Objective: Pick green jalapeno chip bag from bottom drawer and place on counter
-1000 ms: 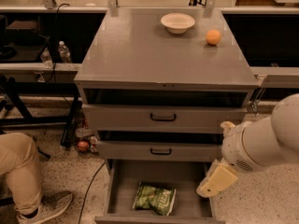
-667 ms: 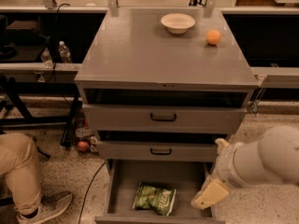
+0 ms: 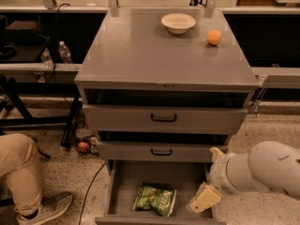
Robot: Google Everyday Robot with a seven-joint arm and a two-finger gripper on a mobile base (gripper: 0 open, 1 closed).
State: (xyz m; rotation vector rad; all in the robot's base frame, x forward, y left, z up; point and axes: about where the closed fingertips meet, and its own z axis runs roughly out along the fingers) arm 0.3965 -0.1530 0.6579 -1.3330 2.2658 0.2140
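The green jalapeno chip bag point(image 3: 154, 199) lies flat on the floor of the open bottom drawer point(image 3: 124, 184), near its front middle. My gripper point(image 3: 203, 199) hangs at the end of the white arm over the drawer's right side, just right of the bag and apart from it. The counter point(image 3: 140, 50) is the grey top of the cabinet above.
A white bowl point(image 3: 178, 22) and an orange fruit point(image 3: 214, 37) sit at the back right of the counter. Two shut drawers with black handles point(image 3: 163, 118) are above the open one. A person's leg and shoe point(image 3: 28, 186) are on the floor at the left.
My arm and gripper have moved down and a little left, toward the open drawer's right side. The bag has not moved.
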